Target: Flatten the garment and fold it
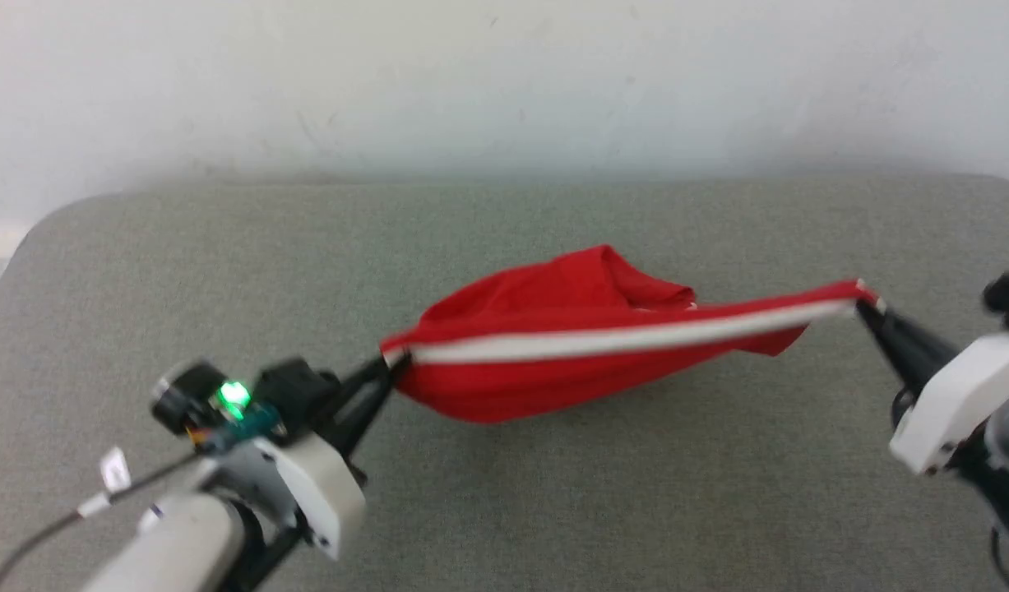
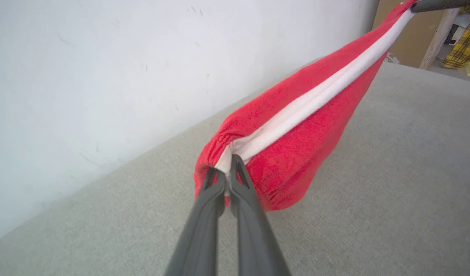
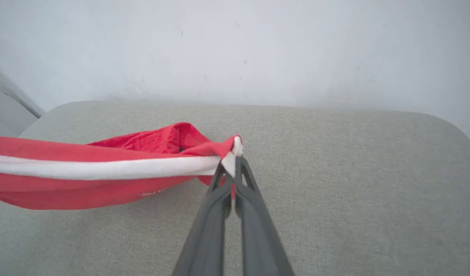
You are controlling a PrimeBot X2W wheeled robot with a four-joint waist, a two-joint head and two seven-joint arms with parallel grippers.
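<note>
Grey woven cloth covers the broad padded surface (image 1: 553,501) in front of me, backed by a plain white wall (image 1: 504,74). Above the middle of that surface hangs the garment (image 1: 553,370), a red top strung out between my two arms like a hammock. I hold it this way on purpose, I judge: with one side pulled into a line, the bunched fabric drops free under it, so I can lay it down flat before any fold is made. The white stripe (image 1: 619,339) runs taut from end to end, while the red cloth bellies down beneath it and a crumpled part bulges up behind; whether the lowest fold brushes the surface I cannot tell. My left gripper (image 1: 386,370) is clamped on the gathered end of the stripe, which looks like a sleeve cuff, so the garment stretches away from it to my right. My right gripper (image 1: 866,311) is pinched shut on the opposite tip of the same stripe, at the white trim, with the cloth trailing off to my left. Both fingertips bite only the very edge of the fabric, so the hold looks thin.
</note>
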